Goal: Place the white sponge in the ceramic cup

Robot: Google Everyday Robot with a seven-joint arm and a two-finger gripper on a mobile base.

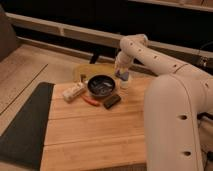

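Note:
The ceramic cup (124,85) is a small white cylinder standing on the wooden table (95,135), just right of the dark bowl (101,85). My gripper (122,71) hangs straight over the cup, its tip well above the cup's mouth. My gripper's fingers show as a small pale bluish chunk right at the gripper's tip, above the cup's mouth. I cannot tell whether the white sponge is held or resting in the cup.
A cream-white block (74,91) lies left of the bowl. A red-orange piece (91,101) and a dark brown block (111,101) lie in front of it. A yellowish board (86,72) sits behind. A dark mat (25,125) borders the table's left side. My white arm (175,100) fills the right.

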